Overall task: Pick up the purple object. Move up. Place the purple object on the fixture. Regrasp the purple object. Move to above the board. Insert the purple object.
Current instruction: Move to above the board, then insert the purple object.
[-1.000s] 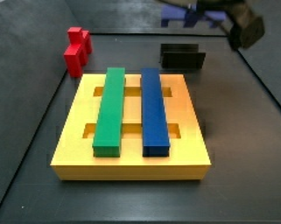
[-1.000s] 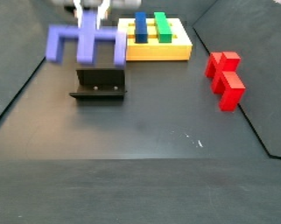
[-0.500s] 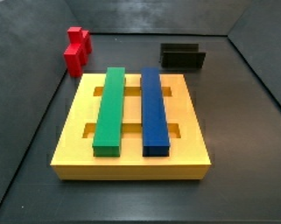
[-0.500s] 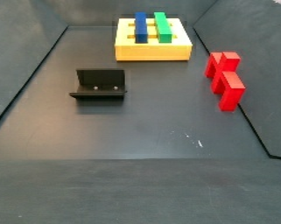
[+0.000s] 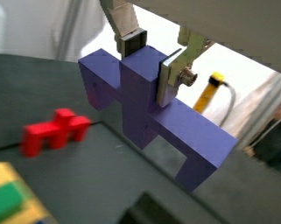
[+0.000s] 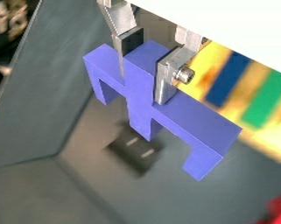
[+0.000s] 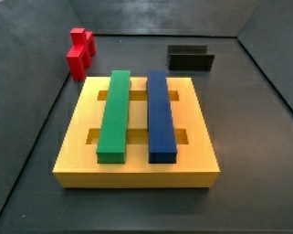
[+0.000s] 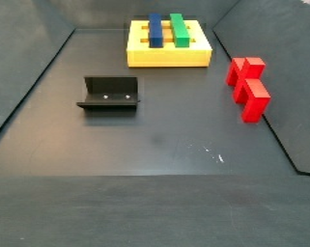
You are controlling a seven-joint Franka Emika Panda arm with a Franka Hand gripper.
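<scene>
My gripper (image 5: 151, 54) is shut on the purple object (image 5: 149, 114), a comb-shaped piece with a central stem and side prongs; its stem sits between the silver fingers in both wrist views (image 6: 145, 96). The gripper (image 6: 147, 52) and the piece are high up and out of both side views. The dark fixture (image 7: 192, 59) stands on the floor behind the yellow board (image 7: 139, 137); it also shows in a side view (image 8: 109, 94) and blurred below the piece in a wrist view (image 6: 140, 152).
The yellow board (image 8: 169, 50) carries a green bar (image 7: 113, 111) and a blue bar (image 7: 161, 114). A red piece (image 7: 79, 53) lies beside the board, also in a side view (image 8: 249, 89) and a wrist view (image 5: 59, 133). Dark walls ring the floor.
One second ago the gripper and purple object showed blurred near the fixture in both side views. They have since risen out of those views.
</scene>
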